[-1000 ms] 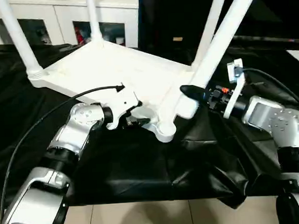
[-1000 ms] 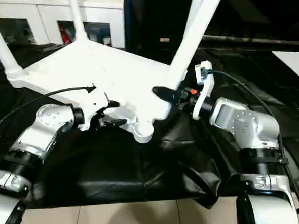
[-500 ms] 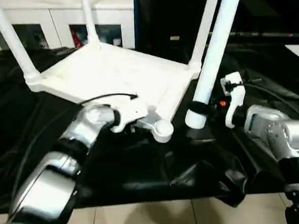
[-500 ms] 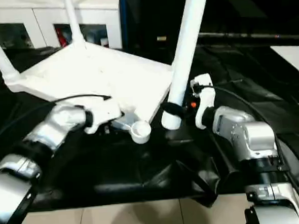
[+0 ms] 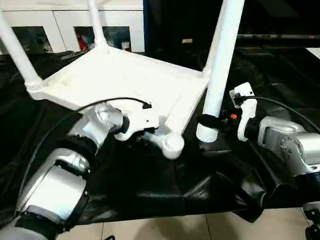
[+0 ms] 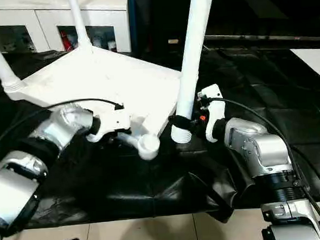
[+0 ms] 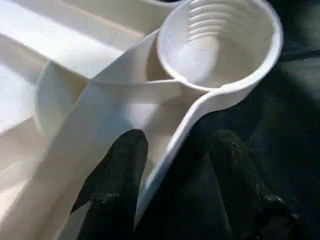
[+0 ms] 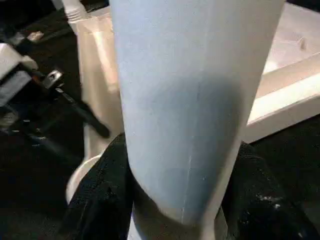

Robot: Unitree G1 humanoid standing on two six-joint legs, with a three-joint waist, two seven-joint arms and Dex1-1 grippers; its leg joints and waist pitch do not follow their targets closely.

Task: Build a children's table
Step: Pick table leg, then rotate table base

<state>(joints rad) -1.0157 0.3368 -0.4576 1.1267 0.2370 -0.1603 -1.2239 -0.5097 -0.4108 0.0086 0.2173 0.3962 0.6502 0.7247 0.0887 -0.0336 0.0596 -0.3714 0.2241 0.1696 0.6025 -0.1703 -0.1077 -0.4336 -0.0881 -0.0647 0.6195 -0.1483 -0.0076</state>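
Item: children's table [image 5: 119, 79], white plastic, lying top-down on a black sheet [image 5: 169, 179], ribbed underside up so the corner sockets face the legs. Three legs stand in place: one at the far left corner [image 5: 11, 45], one at the far corner [image 5: 95, 20], and one at the right corner, mostly hidden behind the loose leg. Left gripper [image 5: 142, 133]: its two black fingers [image 7: 115, 185] straddle the raised edge rib just beside the empty near socket [image 7: 220, 42], one finger inside the rim and one outside; they appear closed on that rim, apparently to steady the top and keep the socket in position for the last leg. Socket threads are visible inside, nothing seated in it. Right gripper [image 6: 183, 121]: fingers [image 8: 100, 195] clamped around the fourth leg [image 5: 221, 56] near its lower end, holding it nearly upright with its threaded end [image 5: 205, 133] down, just beside the empty socket but not over it, judged a staging pose before insertion. Hard to make out: whether the leg's end rests on the sheet or hangs just above it; the upper ends of all legs are cut off by the frame; the desk beneath the sheet is covered. Background: white cabinet [image 5: 61, 22], contents indistinct.
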